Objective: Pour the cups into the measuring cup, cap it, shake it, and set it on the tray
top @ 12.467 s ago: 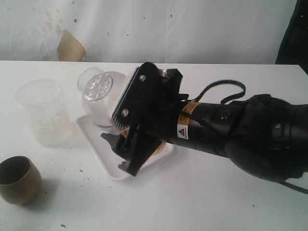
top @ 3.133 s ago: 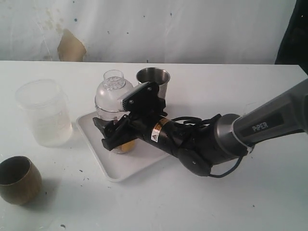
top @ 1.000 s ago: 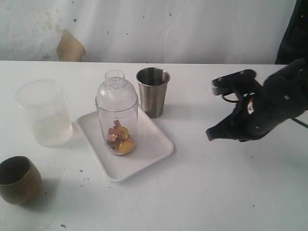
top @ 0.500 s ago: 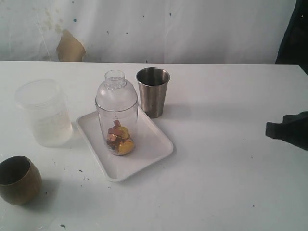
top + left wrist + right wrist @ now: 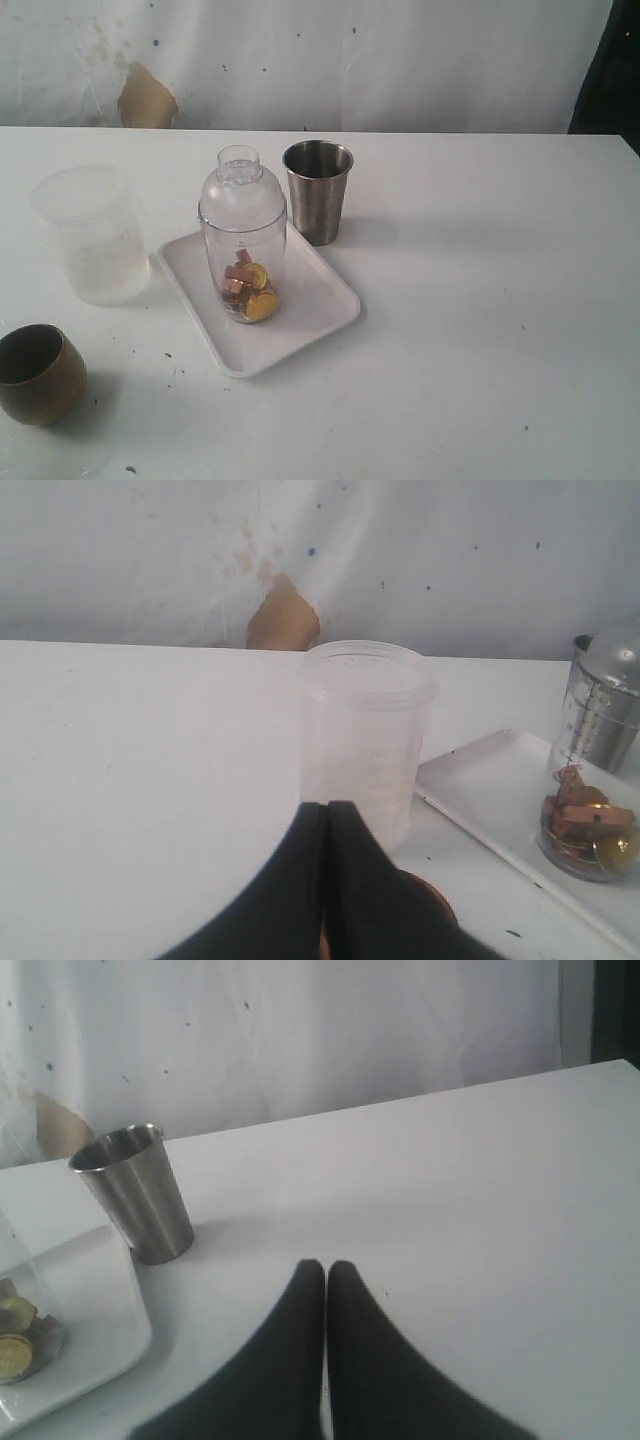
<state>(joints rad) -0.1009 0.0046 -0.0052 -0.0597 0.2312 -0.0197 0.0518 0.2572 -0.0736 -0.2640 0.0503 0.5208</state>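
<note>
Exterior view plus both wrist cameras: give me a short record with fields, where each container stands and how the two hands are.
measuring cup: upright on the tray, domed cap on, brown and yellow pieces at the bottom
tray: on the table, holds only the measuring cup
steel tumbler: upright on the table, just beyond the tray
brass cup: upright, front left, apart from the tray
frosted jar: upright, left of the tray
left hand: shut, empty
right hand: shut, empty
</note>
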